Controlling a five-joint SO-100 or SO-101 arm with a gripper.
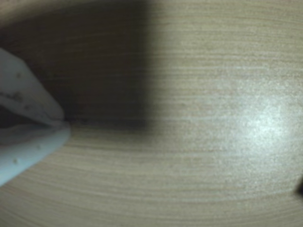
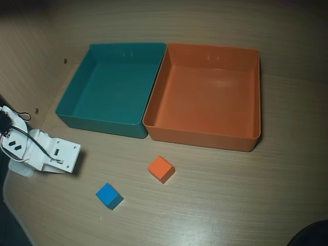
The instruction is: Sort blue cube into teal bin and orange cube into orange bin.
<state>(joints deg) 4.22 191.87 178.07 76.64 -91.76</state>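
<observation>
The blue cube point(image 2: 109, 195) lies on the wooden table, in front of the bins in the overhead view. The orange cube point(image 2: 161, 169) sits to its right, a little nearer the bins. Behind them, side by side and touching, stand the teal bin point(image 2: 100, 122) on the left and the orange bin point(image 2: 200, 136) on the right, both with nothing inside. My white arm point(image 2: 48, 152) is folded at the left edge, well left of the blue cube. In the wrist view my gripper point(image 1: 64, 124) enters from the left, its tips meeting over bare wood, holding nothing. No bin shows there, only a dark corner of a cube at the right edge.
A wooden wall rises at the left and back in the overhead view, close behind the bins. Black cables point(image 2: 13, 138) run along the arm. A dark object point(image 2: 312, 236) sits at the bottom right corner.
</observation>
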